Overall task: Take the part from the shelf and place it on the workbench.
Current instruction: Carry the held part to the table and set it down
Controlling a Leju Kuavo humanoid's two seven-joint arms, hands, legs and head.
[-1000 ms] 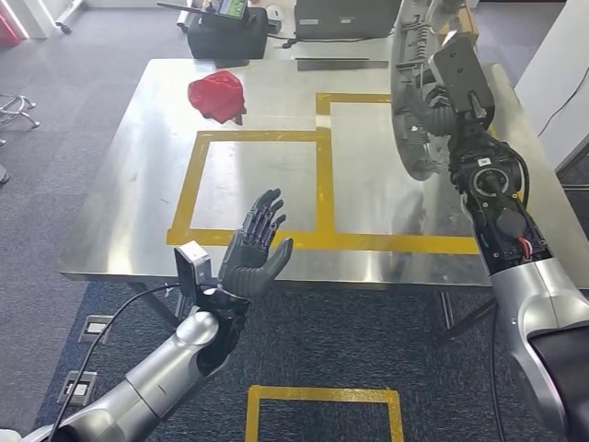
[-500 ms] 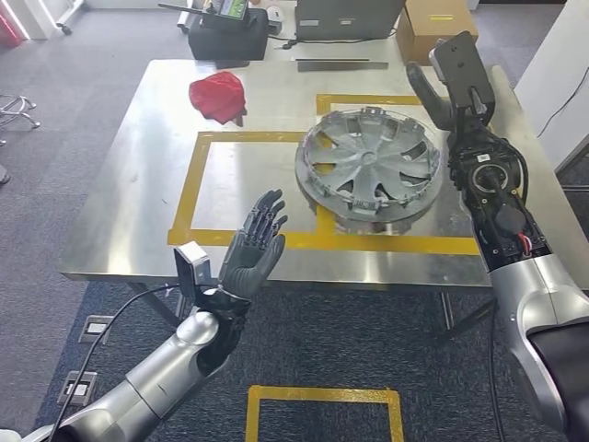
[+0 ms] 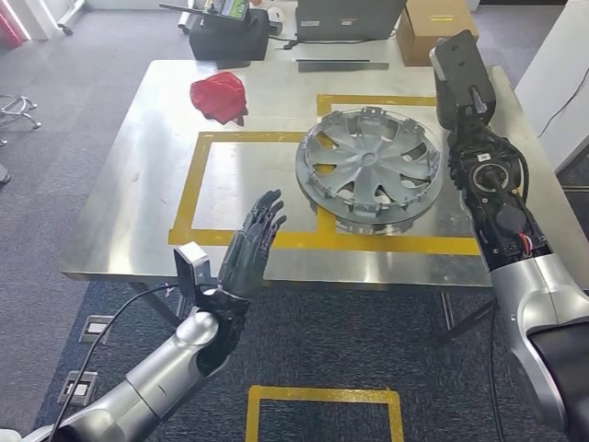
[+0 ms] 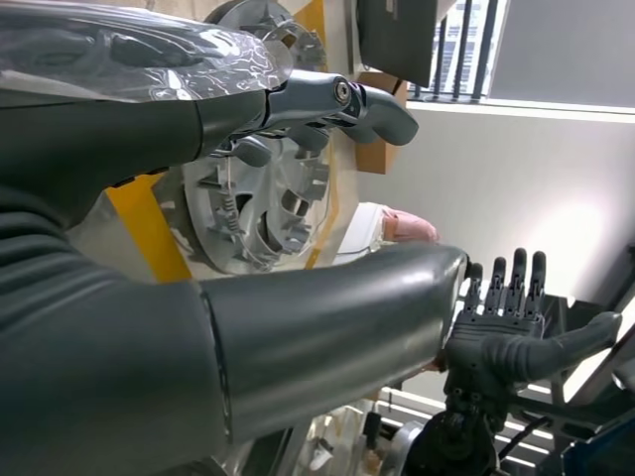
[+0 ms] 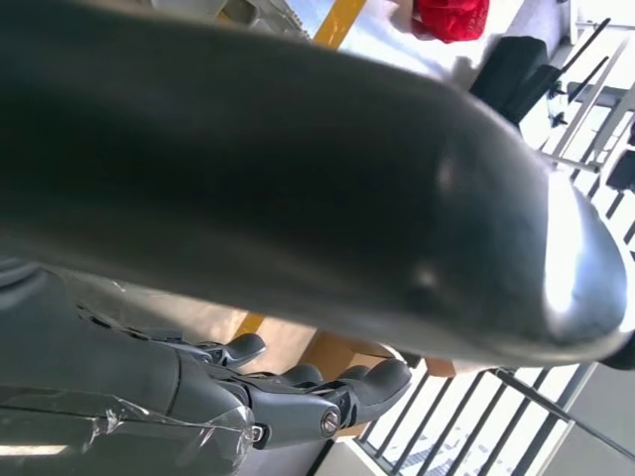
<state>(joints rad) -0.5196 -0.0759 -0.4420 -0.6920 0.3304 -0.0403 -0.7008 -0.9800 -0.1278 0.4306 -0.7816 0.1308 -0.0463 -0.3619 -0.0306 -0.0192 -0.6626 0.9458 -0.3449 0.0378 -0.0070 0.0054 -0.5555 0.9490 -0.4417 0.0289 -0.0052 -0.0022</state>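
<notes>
The part, a silver hubcap [image 3: 368,166], lies flat on the steel workbench [image 3: 132,193], across the yellow tape line between two marked squares. It also shows in the left wrist view [image 4: 254,198]. My right arm [image 3: 494,193] reaches over the bench's right side, just right of the hubcap's rim. The right hand [image 4: 498,327] has its fingers spread and holds nothing; its thumb [image 5: 300,198] and fingers [image 5: 315,397] stand apart. My left hand [image 3: 253,250] hovers at the bench's front edge, fingers straight and apart, empty, well left of the hubcap.
A red cloth [image 3: 219,95] lies at the bench's far left. A black case [image 3: 227,35], a dark screen [image 3: 347,17] and a cardboard box [image 3: 434,23] line the far side. A yellow taped square [image 3: 323,410] marks the floor in front.
The hubcap, held upright on its edge by my right hand a second ago, now lies flat on the bench. The right hand has let go and its fingers have drawn back. The left hand barely moved.
</notes>
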